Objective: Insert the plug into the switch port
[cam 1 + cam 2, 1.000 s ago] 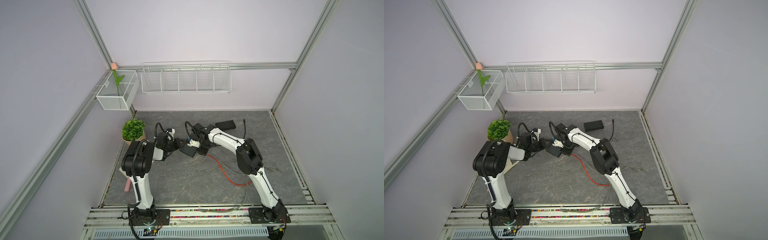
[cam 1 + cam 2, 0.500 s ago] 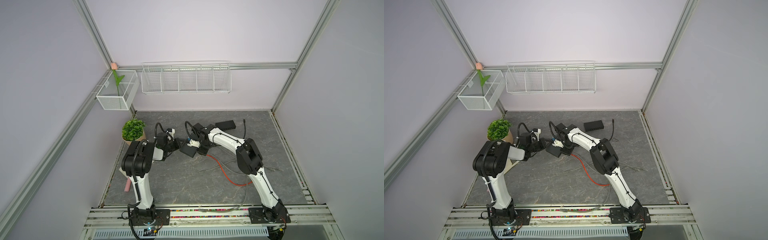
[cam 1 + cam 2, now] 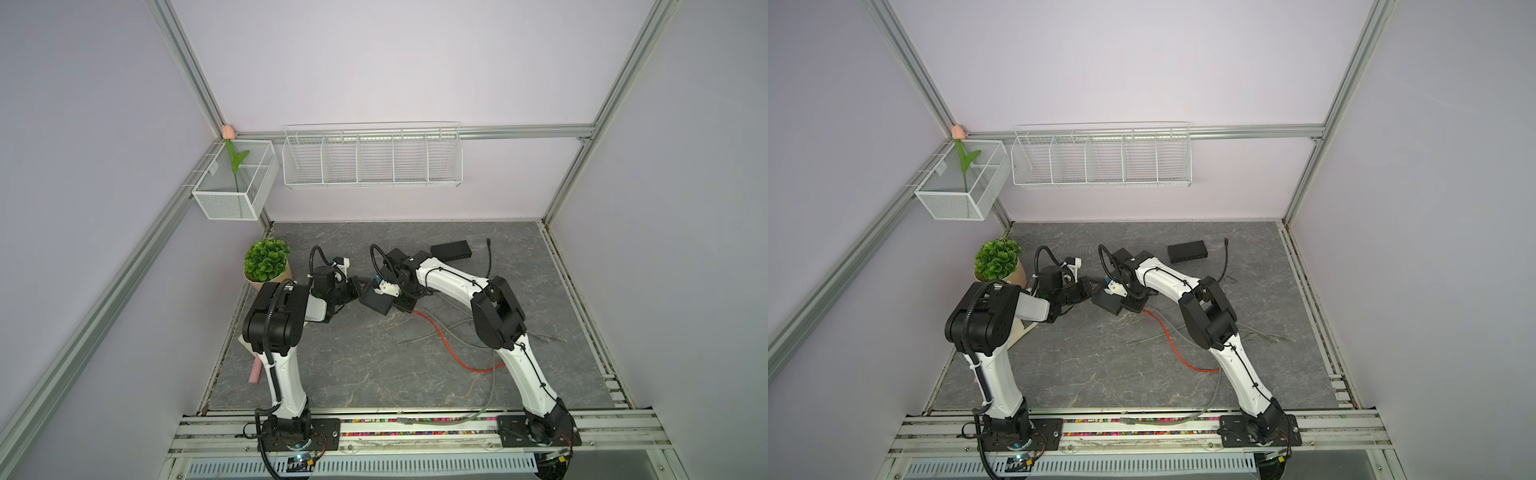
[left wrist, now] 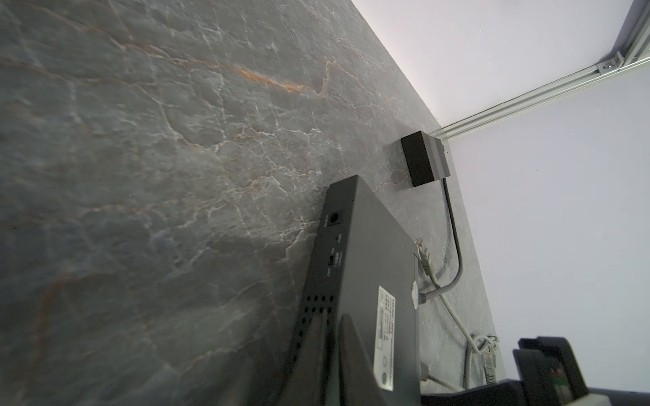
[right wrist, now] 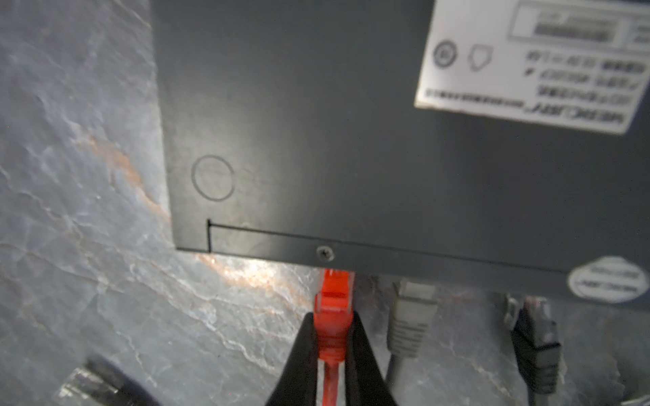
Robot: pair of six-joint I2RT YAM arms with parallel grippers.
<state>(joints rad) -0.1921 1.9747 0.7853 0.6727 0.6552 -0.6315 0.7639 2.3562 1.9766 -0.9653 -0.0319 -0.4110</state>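
The switch [image 3: 376, 302] [image 3: 1108, 302] is a flat dark box lying label side up, raised at one edge off the stone floor. My left gripper [image 4: 332, 323] [image 3: 360, 287] is shut on its vented side edge. The plug [image 5: 332, 313] is red, on a red cable [image 3: 449, 345]. My right gripper [image 5: 332, 337] [image 3: 397, 306] is shut on the plug's boot. The plug's front end reaches under the switch [image 5: 316, 123] rim into its port side. How deep it sits is hidden. The ports themselves face away from every view.
A grey plug [image 5: 409, 316] and a black plug [image 5: 534, 348] sit in neighbouring ports. A second black box [image 3: 451, 250] [image 4: 424, 161] lies near the back wall. A potted plant [image 3: 267, 262] stands behind my left arm. Loose grey cables [image 3: 453, 328] lie under the right arm.
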